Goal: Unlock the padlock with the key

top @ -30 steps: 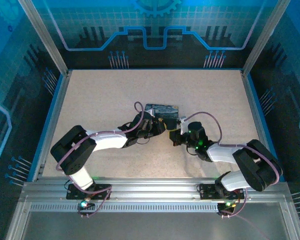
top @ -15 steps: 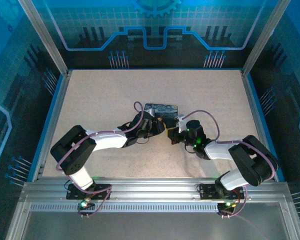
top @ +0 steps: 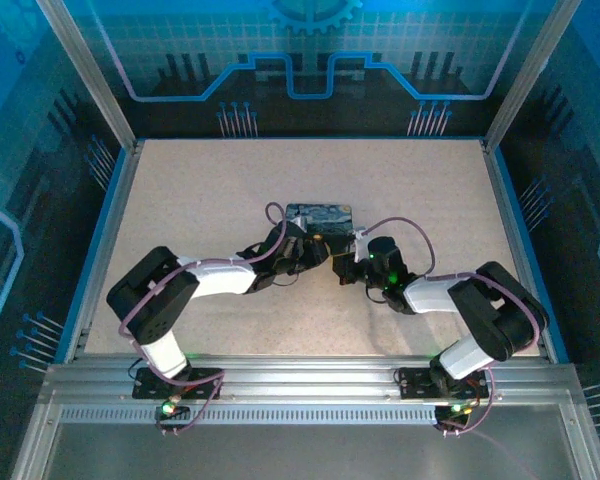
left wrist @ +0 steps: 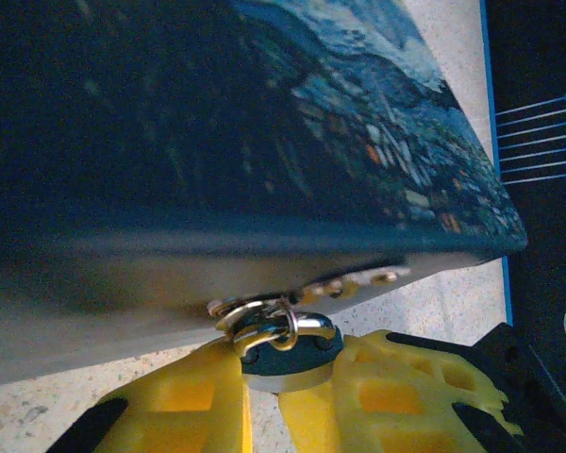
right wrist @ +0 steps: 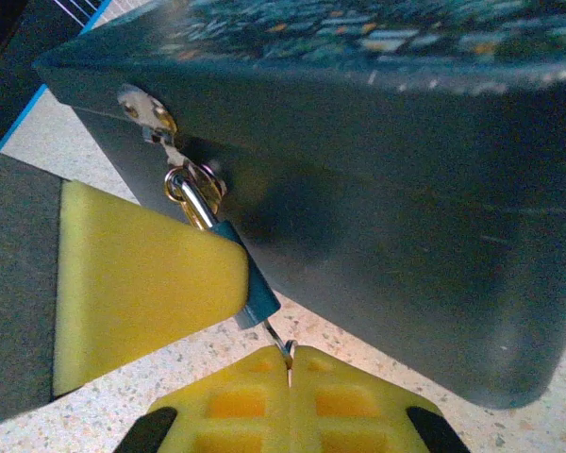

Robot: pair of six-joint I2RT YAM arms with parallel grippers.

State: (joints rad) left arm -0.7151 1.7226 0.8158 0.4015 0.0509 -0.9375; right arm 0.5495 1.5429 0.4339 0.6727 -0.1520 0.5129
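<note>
the padlock (right wrist: 253, 283) hangs by its silvery shackle (right wrist: 196, 200) from the hasp (right wrist: 146, 109) on the side wall of the painted tin (right wrist: 406, 189), which sits near the middle of the table (top: 200, 200). the left fingers (left wrist: 189, 406) are pinched narrow on the padlock's body, bracing it from the side. the right fingers (right wrist: 349, 401) are pressed together on the key (right wrist: 277, 340), a thin sliver whose tip meets the padlock's underside; how deep it sits i cannot tell. key and padlock lie on one line, slanting away from the right fingers toward the hasp, so the coming twist likely turns about that shared axis, driven by the right arm.
</note>
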